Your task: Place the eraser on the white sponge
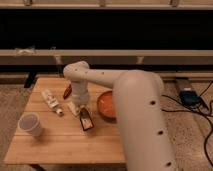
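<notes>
My gripper hangs from the arm over the middle of the wooden table. It is shut on the top end of the eraser, a black bar with red-orange markings that hangs below it, just above the tabletop. The white sponge, a small cream block, lies just left of the gripper and is partly hidden by it. The eraser's lower end is to the right of and nearer than the sponge, not over it.
A slim dark-red stick lies behind the sponge. A long white labelled tube lies to the left. A white cup stands at the near left. An orange bowl sits right of the gripper, partly behind the arm.
</notes>
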Robot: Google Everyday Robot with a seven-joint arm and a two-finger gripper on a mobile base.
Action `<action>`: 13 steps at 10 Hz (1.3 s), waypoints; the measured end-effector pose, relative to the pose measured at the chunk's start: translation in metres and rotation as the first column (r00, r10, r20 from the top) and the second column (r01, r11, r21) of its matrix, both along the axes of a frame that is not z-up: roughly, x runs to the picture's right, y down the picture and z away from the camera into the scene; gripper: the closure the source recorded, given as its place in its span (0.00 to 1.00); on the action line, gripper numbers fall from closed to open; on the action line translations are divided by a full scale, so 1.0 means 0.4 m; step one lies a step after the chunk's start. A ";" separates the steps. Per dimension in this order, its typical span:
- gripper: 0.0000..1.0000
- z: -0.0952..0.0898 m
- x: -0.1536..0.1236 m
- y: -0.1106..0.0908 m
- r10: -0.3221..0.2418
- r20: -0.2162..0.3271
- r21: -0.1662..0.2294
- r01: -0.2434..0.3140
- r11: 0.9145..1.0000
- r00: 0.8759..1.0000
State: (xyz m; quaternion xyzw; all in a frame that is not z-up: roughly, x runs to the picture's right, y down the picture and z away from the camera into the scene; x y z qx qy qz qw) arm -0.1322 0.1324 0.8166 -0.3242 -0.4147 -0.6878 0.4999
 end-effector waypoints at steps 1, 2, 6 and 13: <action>1.00 0.027 -0.011 -0.027 -0.005 0.012 0.005 0.005 1.000 1.000; 1.00 0.051 -0.020 -0.050 -0.008 0.018 0.009 0.008 1.000 1.000; 1.00 0.112 -0.048 -0.107 0.031 0.062 0.075 -0.036 0.997 0.998; 0.93 0.163 -0.140 -0.119 0.079 0.108 0.133 -0.094 0.987 0.991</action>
